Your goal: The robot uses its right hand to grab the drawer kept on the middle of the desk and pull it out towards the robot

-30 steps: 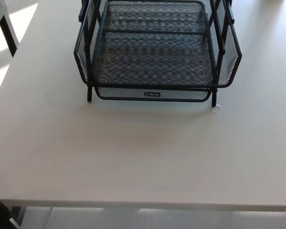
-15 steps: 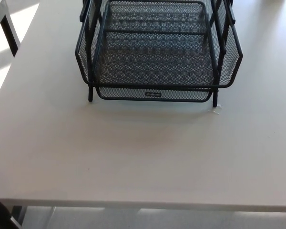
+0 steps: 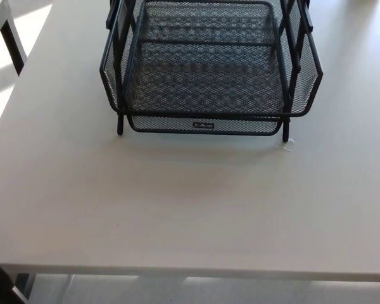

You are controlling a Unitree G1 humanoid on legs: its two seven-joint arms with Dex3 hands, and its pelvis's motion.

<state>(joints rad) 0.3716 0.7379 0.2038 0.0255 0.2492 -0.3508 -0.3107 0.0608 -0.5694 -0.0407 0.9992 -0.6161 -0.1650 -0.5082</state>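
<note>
From the head camera I see the black mesh drawer at the far middle of the pale tabletop, sitting low inside its wire rack. Neither hand appears in this view, so I cannot tell their state.

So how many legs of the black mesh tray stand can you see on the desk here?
2: the front left leg and the front right leg, both standing on the desk. Any rear legs are hidden behind the mesh or cut off by the picture's top edge.
</note>
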